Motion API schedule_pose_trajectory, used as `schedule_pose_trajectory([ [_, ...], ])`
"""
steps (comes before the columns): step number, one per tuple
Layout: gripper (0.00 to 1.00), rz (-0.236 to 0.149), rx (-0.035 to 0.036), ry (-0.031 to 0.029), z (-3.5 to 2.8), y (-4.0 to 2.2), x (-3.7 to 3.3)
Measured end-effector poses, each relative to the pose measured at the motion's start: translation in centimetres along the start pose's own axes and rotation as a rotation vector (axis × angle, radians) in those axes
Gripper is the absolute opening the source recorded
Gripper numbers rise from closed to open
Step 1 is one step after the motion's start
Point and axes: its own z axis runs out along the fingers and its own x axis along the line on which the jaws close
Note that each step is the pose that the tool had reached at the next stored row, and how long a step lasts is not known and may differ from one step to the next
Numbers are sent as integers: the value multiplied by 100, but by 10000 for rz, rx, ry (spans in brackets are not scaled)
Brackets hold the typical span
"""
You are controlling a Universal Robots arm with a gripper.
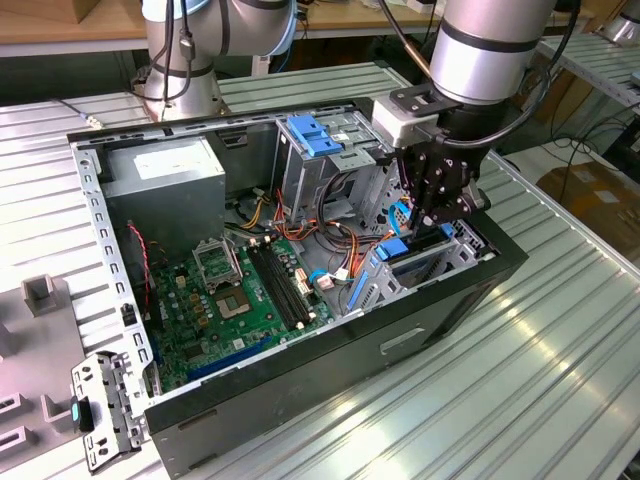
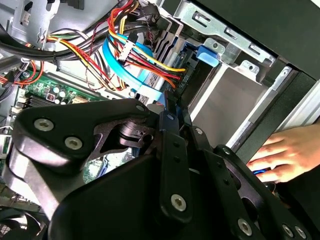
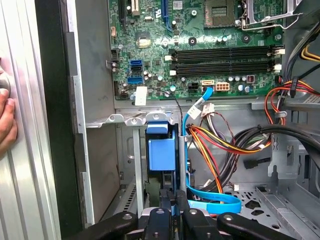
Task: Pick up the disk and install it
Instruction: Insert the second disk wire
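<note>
Cables [image 3: 220,145] beside end effector [image 3: 172,200], disk [image 3: 162,150]

One computer case [image 1: 330,350], one motherboard [image 1: 235,300], one power-supply box [image 1: 165,185], one hand [image 2: 287,152], two robot arms [image 1: 490,40].

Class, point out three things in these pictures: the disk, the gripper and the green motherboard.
disk [image 3: 162,152], first wrist view, blue carrier face.
gripper [image 1: 432,210], exterior view, between fingertips.
green motherboard [image 1: 205,310], exterior view, board surface.
</note>
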Motion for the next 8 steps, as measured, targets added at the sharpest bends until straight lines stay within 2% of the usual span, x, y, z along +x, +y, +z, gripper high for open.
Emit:
schedule_pose_trajectory([
  [4, 16, 12, -12, -109, -23, -3, 2],
  [7, 16, 31, -30, -275, -23, -5, 26],
  [8, 16, 46, -47, -425, -21, -8, 46],
])
